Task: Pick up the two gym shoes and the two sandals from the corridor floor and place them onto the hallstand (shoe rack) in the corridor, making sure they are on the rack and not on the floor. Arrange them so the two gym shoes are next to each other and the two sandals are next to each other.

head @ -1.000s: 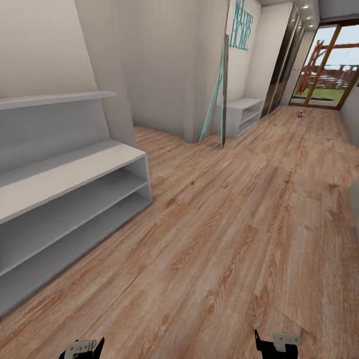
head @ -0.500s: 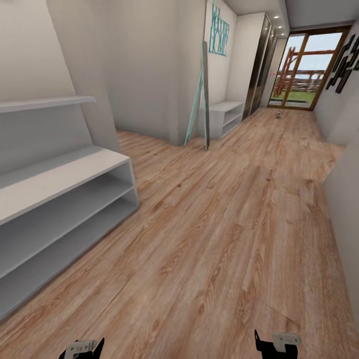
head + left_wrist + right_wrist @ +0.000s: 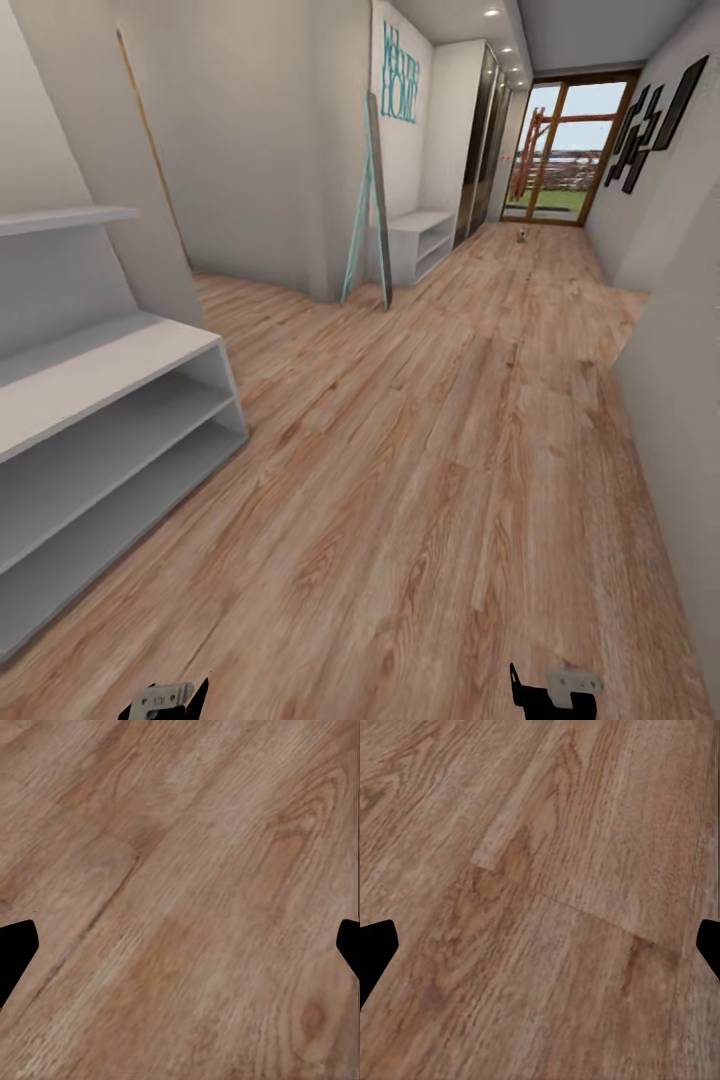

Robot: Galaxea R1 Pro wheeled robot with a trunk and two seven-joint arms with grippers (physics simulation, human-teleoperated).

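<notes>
The hallstand (image 3: 100, 370), a pale grey unit with a bench top, two low open shelf rows and an upper shelf, stands at the left of the head view with bare shelves. The corridor floor (image 3: 430, 450) of light wood planks stretches ahead. The gym shoes and the sandals are out of view. My left gripper (image 3: 165, 698) and right gripper (image 3: 555, 690) peek in at the bottom edge. In the wrist views the left gripper (image 3: 180, 952) and right gripper (image 3: 540, 952) are open over bare planks, with nothing between the fingers.
A tall teal-framed panel (image 3: 370, 200) leans on the wall beside a low white bench (image 3: 420, 235). A glass door (image 3: 555, 150) ends the corridor, with a tiny pale object (image 3: 521, 236) on the floor before it. A grey wall (image 3: 680, 380) closes the right side.
The whole head view has shifted: hallstand, leaning panel and door slid left, and the right wall came into view, so the camera turned. Both grippers keep the same place and opening.
</notes>
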